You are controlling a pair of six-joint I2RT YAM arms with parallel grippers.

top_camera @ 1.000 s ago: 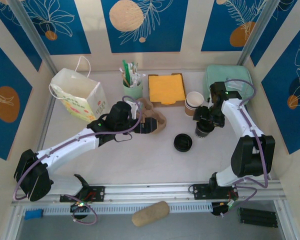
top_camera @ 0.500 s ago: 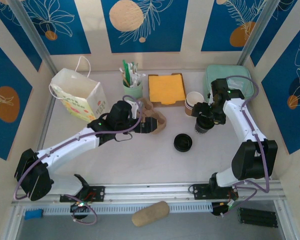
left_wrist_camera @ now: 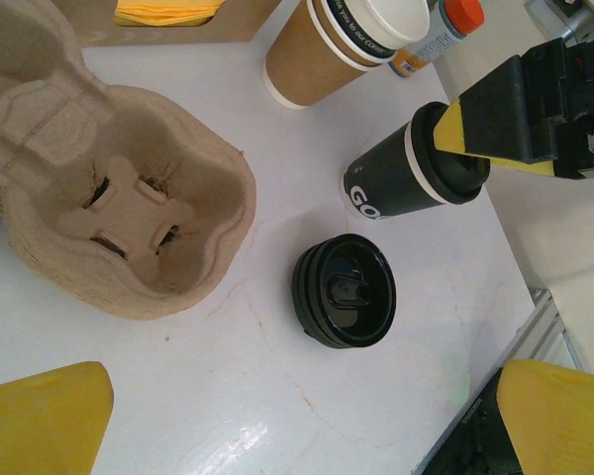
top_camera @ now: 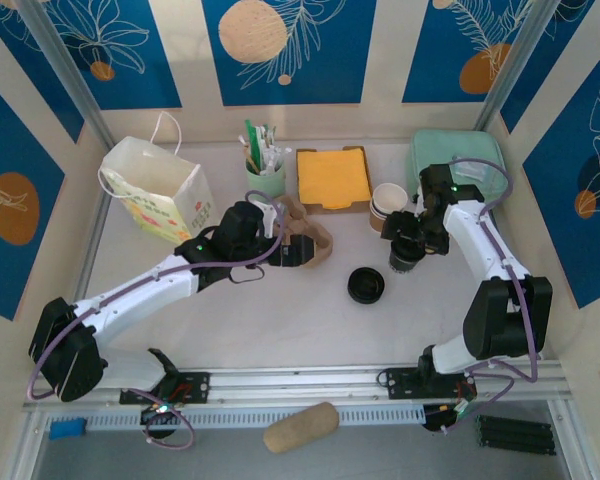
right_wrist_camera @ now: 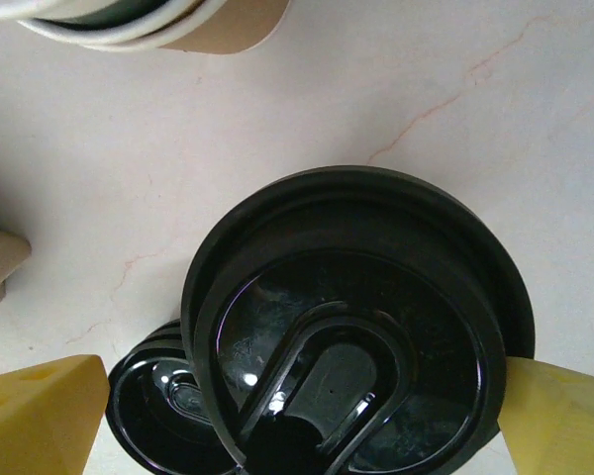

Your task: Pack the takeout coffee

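Takeout coffee [left_wrist_camera: 401, 183], a black cup with white lettering and a black lid, is standing on the white desk [left_wrist_camera: 228, 396] right of centre, just in front of the stack of lidless tan cups [left_wrist_camera: 327, 49]. The right tool [right_wrist_camera: 297, 421] is hovering directly over its lid with the jaws spread wide. In the right wrist view, one yellow fingertip [right_wrist_camera: 40, 421] is sitting clear of the rim, while the other is lying just beside the opposite edge. Nothing is being gripped.

A loose black lid [left_wrist_camera: 344, 294] is lying flat on the desk near the cup, on the side toward the arms' bases, apart from it. Left of that lid, a pulp cup carrier [left_wrist_camera: 129, 198] is resting with its visible socket empty.

The left tool [left_wrist_camera: 302, 421] is hanging above the desk beside the carrier, jaws fully apart and holding nothing.

Farther back in the top view, a white paper bag [top_camera: 160, 190] is standing at the left, a green cup of utensils [top_camera: 265, 180] is sitting beside a tray of orange napkins [top_camera: 332, 178], and the cup stack is just right of that tray.
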